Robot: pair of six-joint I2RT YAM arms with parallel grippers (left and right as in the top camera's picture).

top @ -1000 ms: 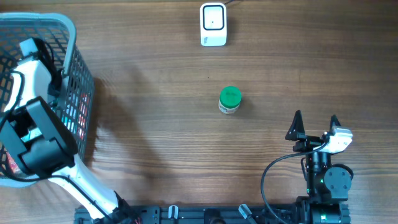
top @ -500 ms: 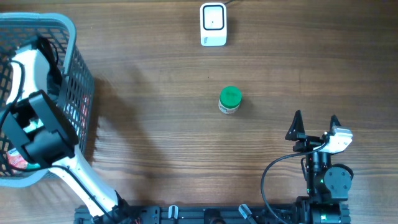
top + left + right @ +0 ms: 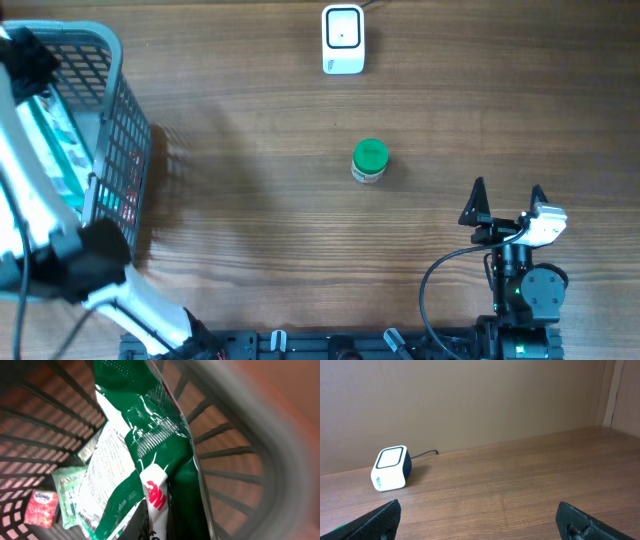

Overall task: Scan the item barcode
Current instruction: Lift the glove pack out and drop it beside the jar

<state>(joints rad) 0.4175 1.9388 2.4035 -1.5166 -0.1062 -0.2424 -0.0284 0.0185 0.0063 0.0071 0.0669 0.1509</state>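
the thing to scan is a shiny green and white crinkly plastic bag (image 3: 150,440). it has small print on its white side and a red mark low down. it sits right in the left claw (image 3: 25,55), up over the grey plastic basket with holes (image 3: 112,70). the left claw is closed tight on the bag. its fingers show at the bottom of the view in its own camera.

the left arm is long and white. it reaches from the near edge of the brown wooden table (image 3: 250,220) up over the basket. the right claw (image 3: 508,192) is wide open and holds nothing. it sits low on its own side, with its two black tips pointing away across the table.

from above, the bag is just a green strip beside the white arm. the left wrist camera shows it big and close. it also shows a small pink pack (image 3: 40,507) and a pale green packet (image 3: 67,492) on the basket floor, below the claw.

from above you see a small jar with a green lid (image 3: 370,160), ahead of the right claw and to its left. the white scanner box with a black window (image 3: 342,40) stands well past it. the right wrist camera shows that box from the side, with its cord.
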